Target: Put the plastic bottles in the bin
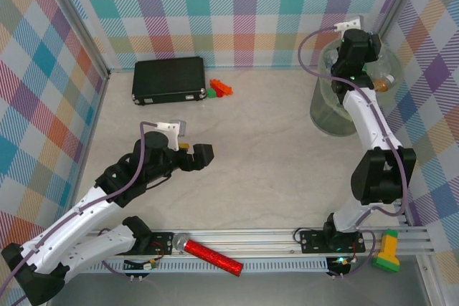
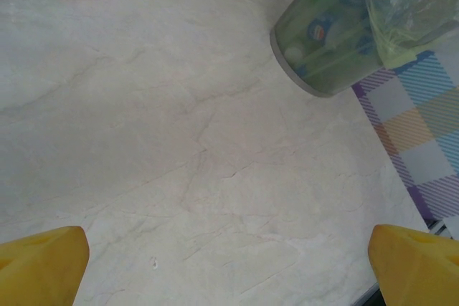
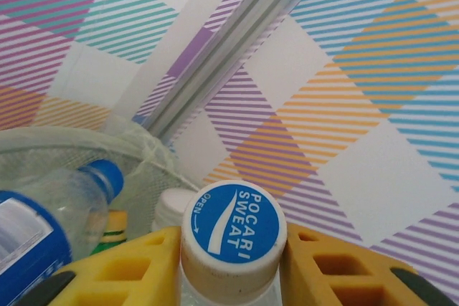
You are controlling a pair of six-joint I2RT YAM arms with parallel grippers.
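Observation:
My right gripper (image 1: pixel 355 54) hangs over the bin (image 1: pixel 328 118) at the far right. In the right wrist view, my right gripper (image 3: pixel 233 257) is shut on the neck of a clear plastic bottle (image 3: pixel 233 226) with a white cap and a blue top. Below it lie a blue-capped, blue-labelled bottle (image 3: pixel 68 206) and a white cap (image 3: pixel 169 209) inside the bag-lined bin (image 3: pixel 43 150). An orange, white-capped bottle (image 1: pixel 386 84) lies inside the rim. My left gripper (image 1: pixel 198 154) hovers open over bare table, left of centre, nothing between its fingers. My left gripper (image 2: pixel 229 270) faces the bin (image 2: pixel 323 48), with bottles showing through its wall.
A flat black case (image 1: pixel 168 79) and small toy bricks (image 1: pixel 221 89) lie at the back left. A red glittery cylinder (image 1: pixel 211 254) rests on the front rail, and a green-yellow block (image 1: pixel 389 252) sits at the front right. Plaid walls close in the table.

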